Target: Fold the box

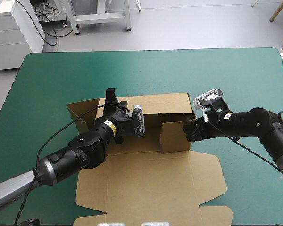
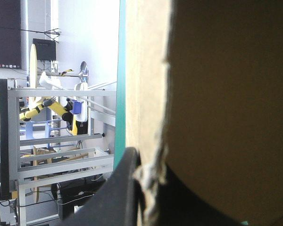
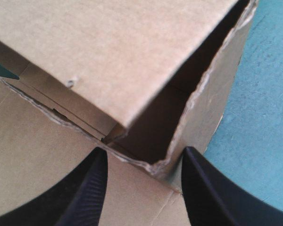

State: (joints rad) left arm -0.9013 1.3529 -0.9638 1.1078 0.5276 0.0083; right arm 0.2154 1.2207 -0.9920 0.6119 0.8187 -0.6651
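High view: bright, even light from overhead, no glare. Left arm (image 1: 80, 155) & right arm (image 1: 254, 125) throw only soft, faint shadows on the box (image 1: 146, 183) & teal-green cover (image 1: 47, 84). Left wrist view: strongly backlit, room beyond v. bright, near board face in shade. Right wrist view: outer board well lit, inside corner of box in deep shadow, cover evenly lit.

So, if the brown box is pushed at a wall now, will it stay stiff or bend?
Probably stiff between creases: the back wall of the box stands straight. It likely hinges easily at its fold lines, as the raised walls show. The ragged edge at the right tool suggests soft, crushable board.
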